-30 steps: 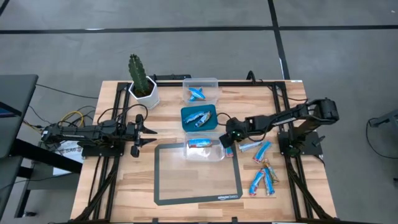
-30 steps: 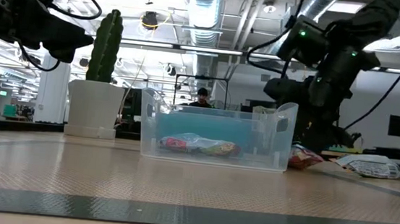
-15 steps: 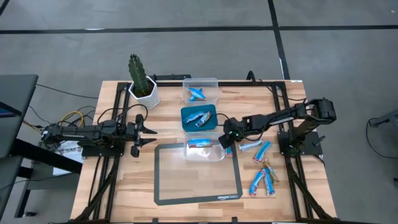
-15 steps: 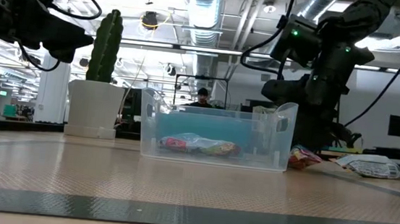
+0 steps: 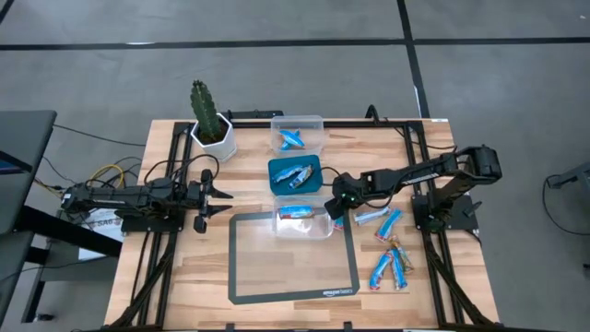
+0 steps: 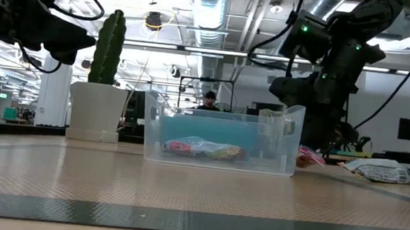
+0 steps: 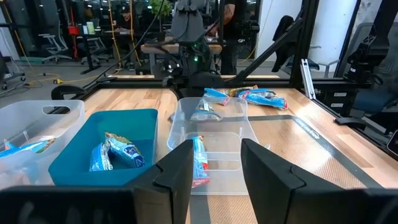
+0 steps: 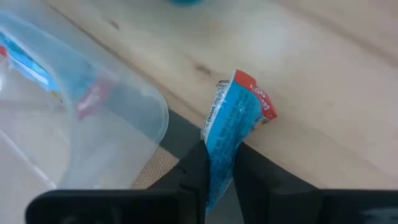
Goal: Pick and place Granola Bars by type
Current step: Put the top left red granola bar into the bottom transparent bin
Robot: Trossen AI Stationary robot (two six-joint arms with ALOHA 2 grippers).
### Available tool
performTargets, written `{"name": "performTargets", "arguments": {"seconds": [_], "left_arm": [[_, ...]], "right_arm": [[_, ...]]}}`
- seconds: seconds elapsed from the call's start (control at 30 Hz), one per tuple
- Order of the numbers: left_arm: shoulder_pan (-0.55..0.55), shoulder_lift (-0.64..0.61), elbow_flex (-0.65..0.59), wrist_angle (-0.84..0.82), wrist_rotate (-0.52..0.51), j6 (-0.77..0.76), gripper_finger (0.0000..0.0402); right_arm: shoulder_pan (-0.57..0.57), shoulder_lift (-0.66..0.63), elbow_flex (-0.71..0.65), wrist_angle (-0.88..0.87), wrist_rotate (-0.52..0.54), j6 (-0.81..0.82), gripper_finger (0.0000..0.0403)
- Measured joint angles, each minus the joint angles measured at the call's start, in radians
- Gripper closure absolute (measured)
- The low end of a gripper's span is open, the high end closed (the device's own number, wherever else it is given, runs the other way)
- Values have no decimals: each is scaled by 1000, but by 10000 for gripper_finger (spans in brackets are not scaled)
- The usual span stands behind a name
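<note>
The right pincer (image 8: pixel 214 180), clamped on a shiny blue red-tipped granola bar (image 8: pixel 233 121), hangs just beside the clear plastic container (image 5: pixel 302 231).

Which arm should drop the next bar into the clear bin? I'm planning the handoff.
Right. The right gripper is already shut on a blue bar beside the clear bin; the left gripper waits open, farther off.

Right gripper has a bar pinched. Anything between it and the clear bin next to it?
Nothing visible. The right gripper is shut on a blue and red bar just beside the clear bin, over bare wood. Only the bin's own wall lies between; its top is open, with one bar already inside.
</note>
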Motion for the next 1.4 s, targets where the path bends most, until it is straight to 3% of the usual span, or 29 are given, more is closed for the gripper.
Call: {"name": "performTargets", "arguments": {"seconds": [0.33, 0.6, 1.1, 1.4], "left_arm": [[0, 0, 0, 0, 0, -1, 273], [0, 0, 0, 0, 0, 3, 273], [0, 0, 0, 0, 0, 3, 273], [0, 0, 0, 0, 0, 7, 273]], "right_arm": [[43, -201, 0, -12, 195, -109, 349], [124, -304, 0, 138, 283, -329, 349], [239, -269, 0, 357, 279, -839, 349], [220, -98, 0, 521, 279, -904, 349]]}}
